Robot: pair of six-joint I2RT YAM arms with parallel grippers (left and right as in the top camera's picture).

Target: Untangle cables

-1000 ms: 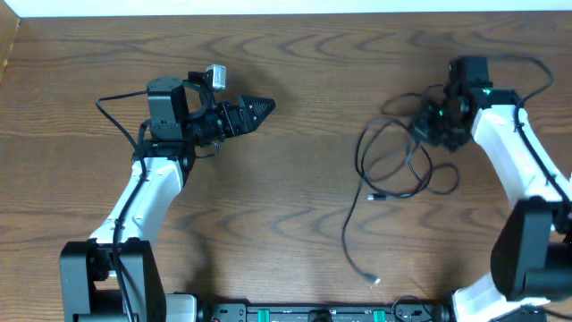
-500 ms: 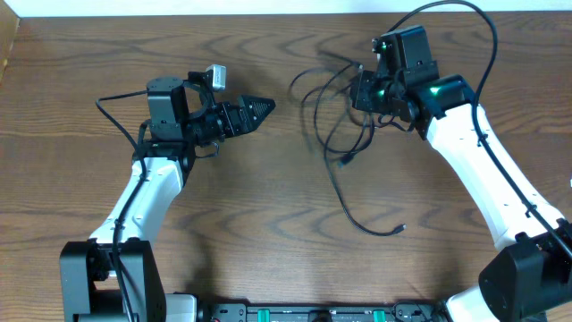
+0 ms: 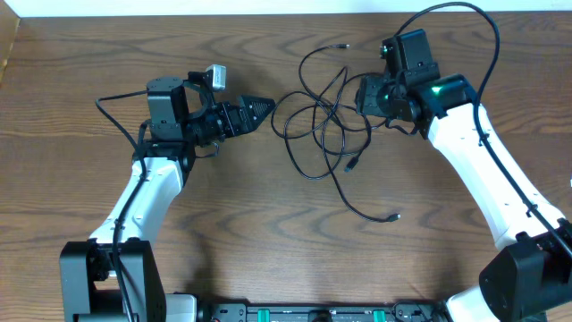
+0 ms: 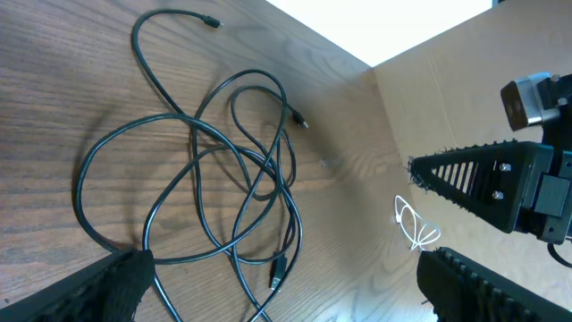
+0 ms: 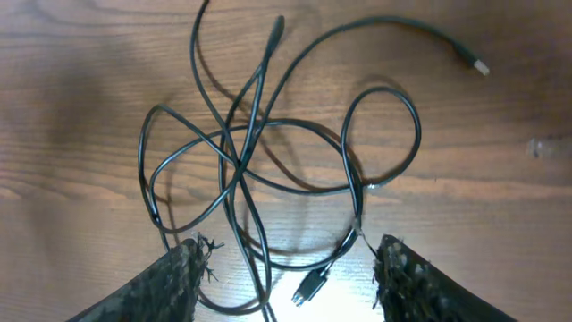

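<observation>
The cables point(image 3: 326, 116) are thin black cords lying in a loose overlapping tangle on the wooden table, mid-way between the two arms. One plug end point(image 3: 393, 216) trails toward the front and another point(image 3: 344, 45) toward the back. My right gripper point(image 3: 365, 94) hovers at the tangle's right edge. In the right wrist view the right gripper point(image 5: 290, 286) is open, with cable loops point(image 5: 268, 161) and a plug on the table between its fingers. My left gripper point(image 3: 265, 107) points at the tangle from the left. It is wide open point(image 4: 286, 300), with the cables point(image 4: 223, 179) just ahead.
The back edge of the table point(image 3: 268, 12) meets a pale wall. Each arm's own thicker black cable arcs over it point(image 3: 447, 9). A thin white thread loop point(image 4: 413, 224) shows beside the right gripper's toothed finger point(image 4: 474, 179).
The right arm carried the cables from the table's right side toward the centre and opened. The cables dropped and spread out on the table. The left arm has not moved.
</observation>
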